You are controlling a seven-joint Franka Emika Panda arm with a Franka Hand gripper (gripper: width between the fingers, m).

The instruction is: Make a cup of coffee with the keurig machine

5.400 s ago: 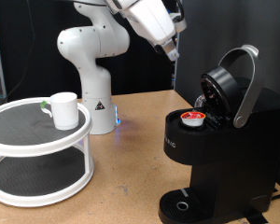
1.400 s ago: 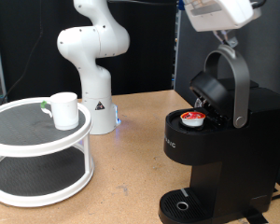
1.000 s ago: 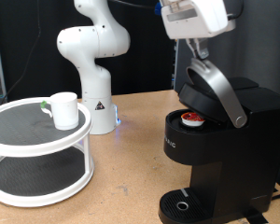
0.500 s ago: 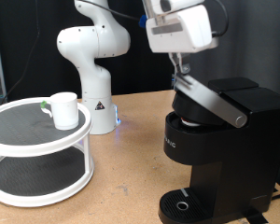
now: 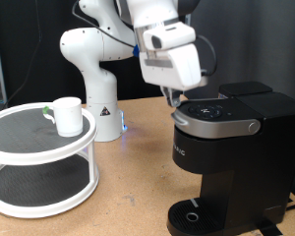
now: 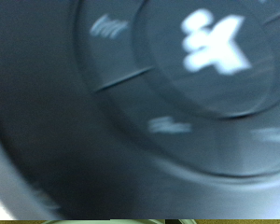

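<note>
Currently the coffee machine (image 5: pixel 231 157) stands at the exterior view's right, its silver-rimmed lid (image 5: pixel 218 116) down flat over the top, buttons facing up. Gripper (image 5: pixel 175 99) sits at the lid's front edge, on the exterior view's left side of the machine top, below the white hand housing; fingertips appear to touch or nearly touch the lid, though the housing hides most of them. Jaws are shut. Nothing is seen between the fingers. Wrist view is blurred and very close: a dark round button panel (image 6: pixel 177 84) with pale markings fills the picture, so the camera looks straight onto the machine's top. Round drip tray (image 5: pixel 192 216) at the machine's base is bare. White cup (image 5: pixel 67 115) stands on the upper shelf of a two-tier round white stand (image 5: pixel 39 162) at the exterior view's left, well apart from the machine. White arm base (image 5: pixel 96 69) rises behind, between stand and machine, on the wooden table (image 5: pixel 128 206).
</note>
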